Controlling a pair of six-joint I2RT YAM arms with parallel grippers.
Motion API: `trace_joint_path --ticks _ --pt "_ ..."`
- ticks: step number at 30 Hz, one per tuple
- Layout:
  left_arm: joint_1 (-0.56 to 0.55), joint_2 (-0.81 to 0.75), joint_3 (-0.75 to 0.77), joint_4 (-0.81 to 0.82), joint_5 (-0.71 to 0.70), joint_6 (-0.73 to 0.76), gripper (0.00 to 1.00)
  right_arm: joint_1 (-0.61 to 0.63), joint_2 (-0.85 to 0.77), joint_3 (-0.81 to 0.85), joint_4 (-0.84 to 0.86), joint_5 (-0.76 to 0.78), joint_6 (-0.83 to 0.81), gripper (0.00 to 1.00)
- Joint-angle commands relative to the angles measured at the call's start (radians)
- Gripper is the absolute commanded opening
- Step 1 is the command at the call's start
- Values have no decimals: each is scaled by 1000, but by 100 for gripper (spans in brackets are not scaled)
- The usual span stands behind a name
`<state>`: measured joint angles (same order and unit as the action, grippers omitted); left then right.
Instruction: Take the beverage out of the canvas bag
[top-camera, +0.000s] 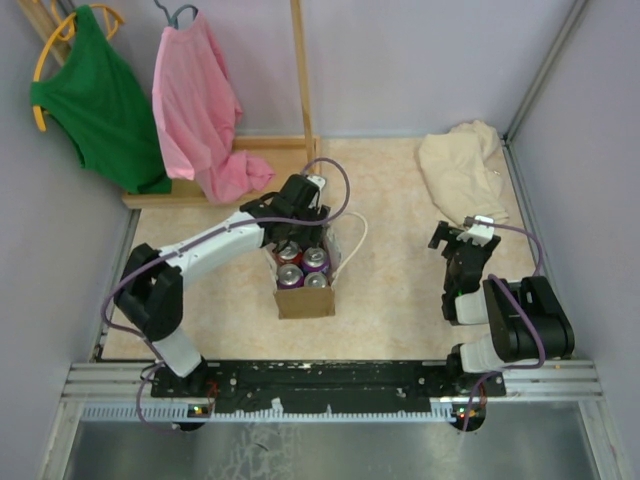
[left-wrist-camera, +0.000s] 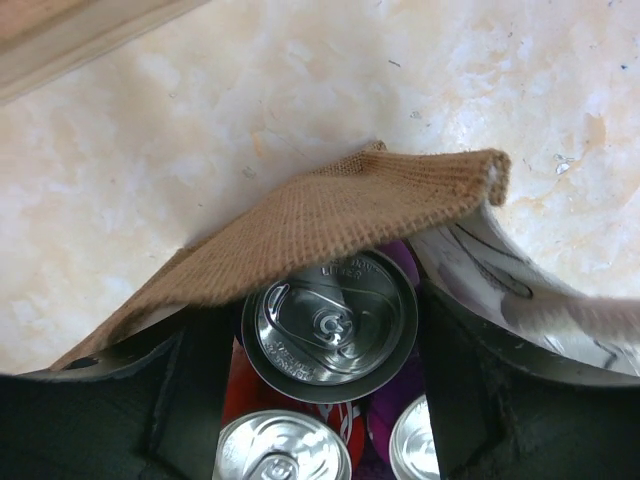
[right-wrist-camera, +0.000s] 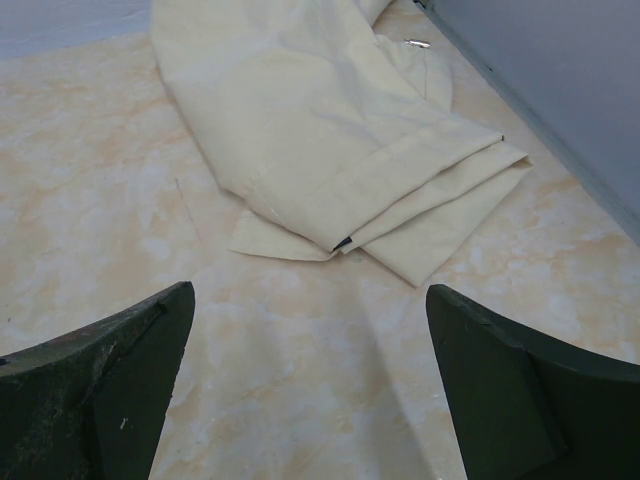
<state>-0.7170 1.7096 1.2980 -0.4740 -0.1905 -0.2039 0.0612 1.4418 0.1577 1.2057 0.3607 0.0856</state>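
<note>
The brown canvas bag (top-camera: 305, 300) stands open on the table, left of centre, with several cans in it and a white loop handle (top-camera: 356, 240) hanging to its right. My left gripper (top-camera: 297, 232) reaches into the bag's far end. In the left wrist view its dark fingers (left-wrist-camera: 190, 390) press both sides of a silver-topped can (left-wrist-camera: 330, 322), which sits higher than the red and purple cans beside it, under the bag's folded burlap rim (left-wrist-camera: 330, 215). My right gripper (top-camera: 462, 240) is open and empty over bare table (right-wrist-camera: 310, 330).
A cream cloth (top-camera: 462, 165) lies at the back right, just ahead of the right gripper (right-wrist-camera: 330, 130). A wooden rack base (top-camera: 200, 180) with green and pink shirts stands at the back left. Walls close both sides.
</note>
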Motion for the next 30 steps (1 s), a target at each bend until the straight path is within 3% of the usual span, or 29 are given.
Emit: trace_joint_path --ticks 1,10,17,26,30 --pt "7 -113 59 5 -68 59 0 -5 2 6 43 1 -14 99" --pt "7 -190 101 20 3 83 0 -5 2 6 43 0 -14 99" --pt "7 -204 264 -90 2 106 0 -6 2 6 43 0 -14 99" --pt "8 -186 511 -229 -109 169 0 -5 3 6 43 0 -14 99" --pt "14 -200 538 -236 -162 180 0 -5 3 6 43 1 -14 99"
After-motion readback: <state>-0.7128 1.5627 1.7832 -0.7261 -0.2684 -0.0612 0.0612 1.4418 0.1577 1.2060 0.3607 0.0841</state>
